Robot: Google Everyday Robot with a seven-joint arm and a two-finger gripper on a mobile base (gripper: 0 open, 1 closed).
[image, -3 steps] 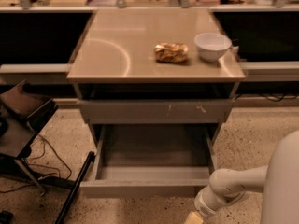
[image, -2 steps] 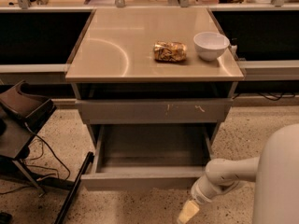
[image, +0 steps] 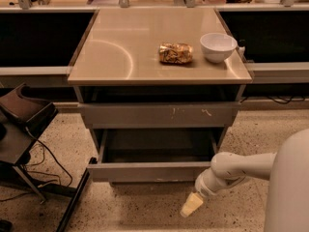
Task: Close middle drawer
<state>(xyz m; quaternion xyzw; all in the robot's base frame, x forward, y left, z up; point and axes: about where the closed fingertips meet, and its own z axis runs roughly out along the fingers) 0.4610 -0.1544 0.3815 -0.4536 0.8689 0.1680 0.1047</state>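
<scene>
The middle drawer [image: 149,171], the lowest one in view under the desk [image: 116,57], has slid farther in than a moment ago. It is still partly open, showing a bare grey inside that is dark with shadow at the back. The robot's white arm [image: 241,166] has risen toward the right end of the drawer front. The pincer [image: 191,204] hangs just below that front, over the floor; whether it is open or closed cannot be told. Above, the scratched drawer front [image: 159,114] is shut. On the desk a white bowl [image: 218,46], whose inside cannot be made out, stands just right of a crinkled snack bag [image: 175,53]. The robot's body [image: 289,187] is cut off at the right edge.
</scene>
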